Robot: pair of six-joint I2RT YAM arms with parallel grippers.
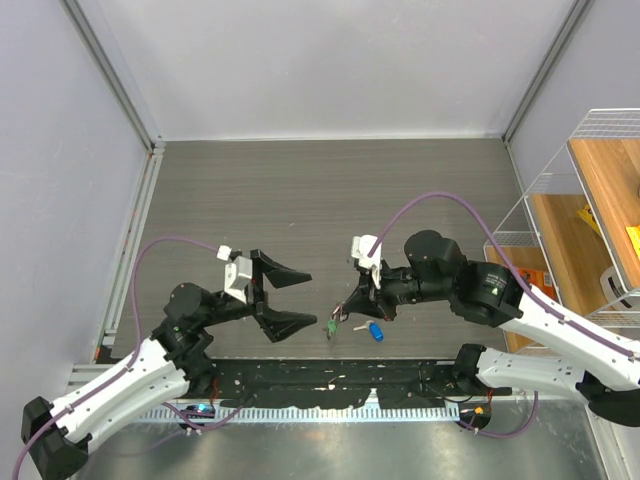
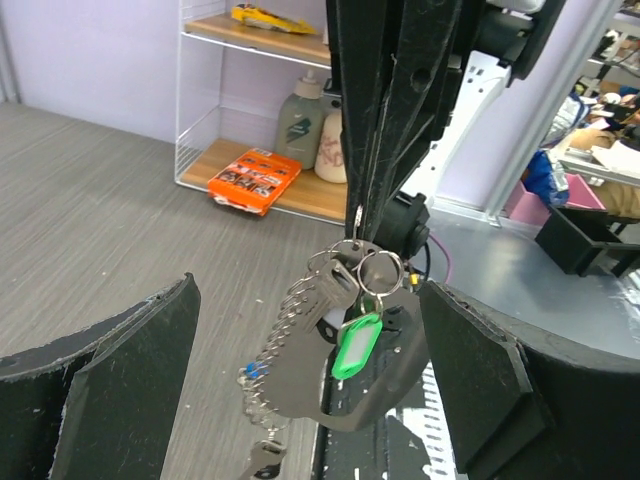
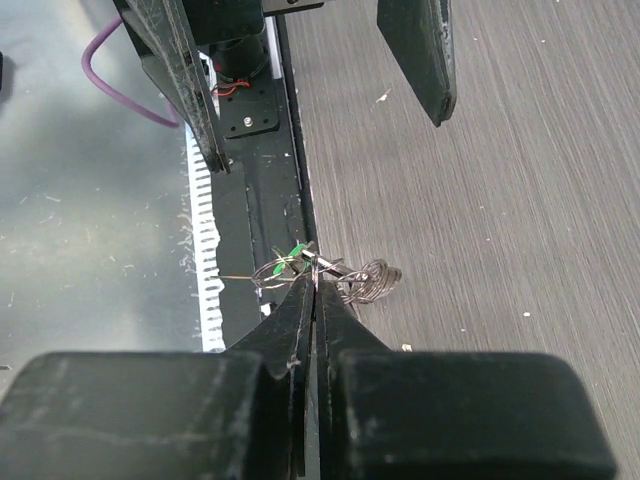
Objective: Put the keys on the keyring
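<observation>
I am holding the keyring (image 2: 352, 262) up off the tabletop (image 1: 300, 200) with the right hand (image 3: 315, 290), whose fingers are pinched fully together on the thin wire at the top of the loop, so the ring is hanging free below them where the other arm can get at it. The green key (image 2: 357, 345) is dangling from the keyring by its small ring, so I am judging that one as already on, and a few greyer pieces are hanging beside it that I cannot tell apart. The blue key (image 1: 376, 332) is lying loose on the tabletop just beside and below the keyring, on the right arm's side, so it is the one waiting to go on. I am keeping the left hand (image 1: 310, 299) spread as wide as it goes and gripping nothing, its two fingers sitting either side of the keyring without touching it, probably ready to steady the loop or fetch a key. Well beyond the keyring a white wire shelf (image 2: 310, 205) is carrying an orange packet (image 2: 255, 180) and two bottles (image 2: 300, 125), none of which I am needing
</observation>
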